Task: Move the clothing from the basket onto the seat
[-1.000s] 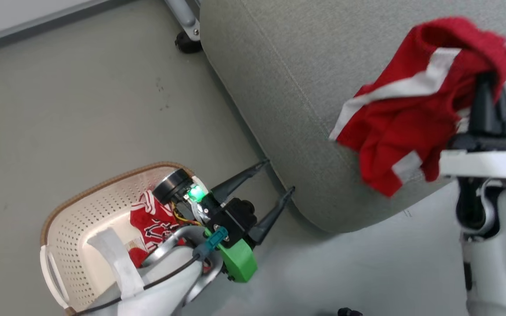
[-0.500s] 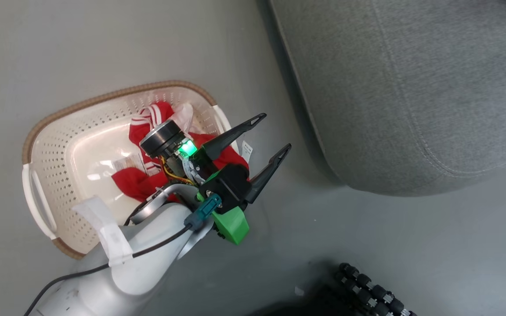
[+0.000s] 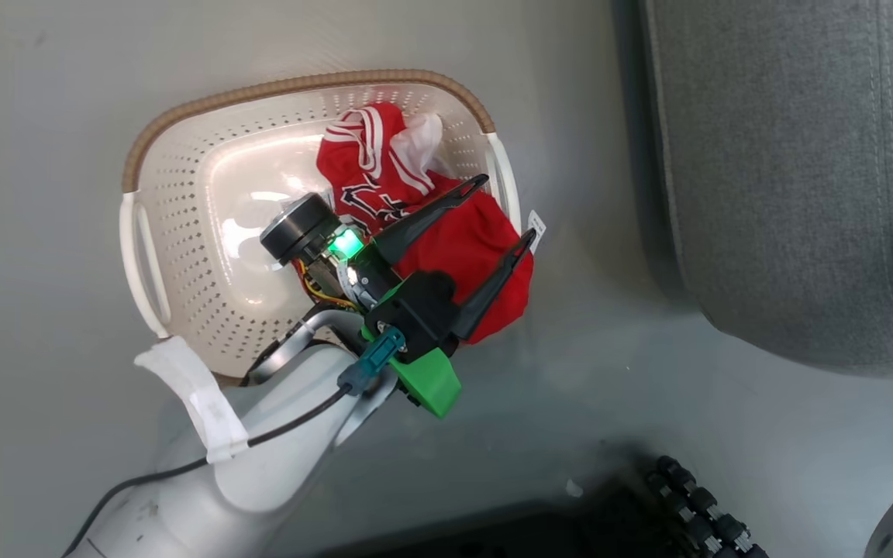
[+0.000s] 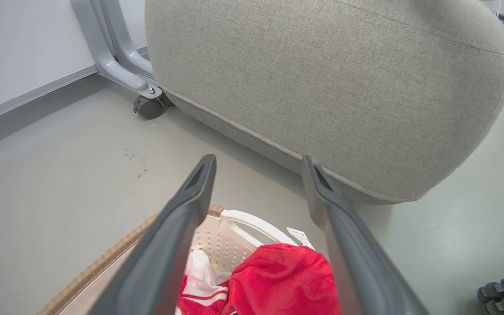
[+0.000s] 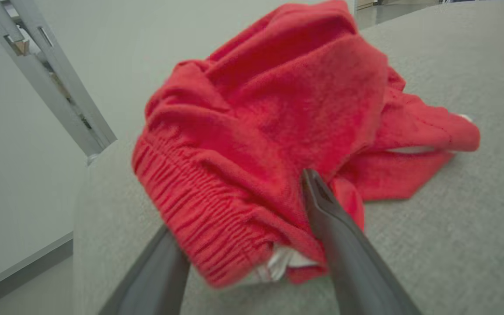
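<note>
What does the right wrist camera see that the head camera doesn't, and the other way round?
Right wrist view: a red garment lying on the seat, bunched between the spread fingers of the right gripper. Head view: the basket on the floor with the other red garment in it, and the open left gripper above that. Both: the grey seat.

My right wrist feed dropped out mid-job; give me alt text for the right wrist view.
A crumpled red garment lies on the grey seat, bunched between the two spread dark fingers of the right claw, one fingertip hidden under the fabric. A grey metal frame stands at upper left.
</note>
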Controlling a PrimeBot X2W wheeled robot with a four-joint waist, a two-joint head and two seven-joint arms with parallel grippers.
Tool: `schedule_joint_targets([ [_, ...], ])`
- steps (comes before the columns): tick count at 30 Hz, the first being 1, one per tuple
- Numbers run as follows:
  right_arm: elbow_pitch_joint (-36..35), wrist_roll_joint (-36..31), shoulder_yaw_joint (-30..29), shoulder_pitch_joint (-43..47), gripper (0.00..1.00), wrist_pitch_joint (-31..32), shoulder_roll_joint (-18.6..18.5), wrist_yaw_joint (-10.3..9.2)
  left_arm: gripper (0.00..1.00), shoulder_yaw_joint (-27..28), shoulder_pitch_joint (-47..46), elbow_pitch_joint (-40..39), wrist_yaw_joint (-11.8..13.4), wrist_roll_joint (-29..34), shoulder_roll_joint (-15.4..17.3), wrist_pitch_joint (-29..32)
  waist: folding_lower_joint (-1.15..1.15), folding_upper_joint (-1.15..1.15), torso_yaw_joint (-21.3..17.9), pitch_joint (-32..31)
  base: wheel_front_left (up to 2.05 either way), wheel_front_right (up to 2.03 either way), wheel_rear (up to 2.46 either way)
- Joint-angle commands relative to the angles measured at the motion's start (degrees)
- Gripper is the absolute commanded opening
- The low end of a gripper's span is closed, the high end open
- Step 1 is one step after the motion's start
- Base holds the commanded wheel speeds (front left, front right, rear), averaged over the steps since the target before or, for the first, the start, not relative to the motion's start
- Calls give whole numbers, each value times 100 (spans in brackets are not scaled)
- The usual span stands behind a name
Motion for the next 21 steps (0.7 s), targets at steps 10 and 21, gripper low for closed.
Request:
schedule_joint_targets([
  [10,-1020,-23,1089,2013,100,-19,394,-2,100,791,1128,-210,232,-298,-417,-21,-1,0,482,-1613,0,0,0],
  [21,-1105,-378,2084,3288,100,-19,524,-2,100,1973,2732,-402,321,-272,-725,-20,-1,0,1075,-3453,0,0,0],
])
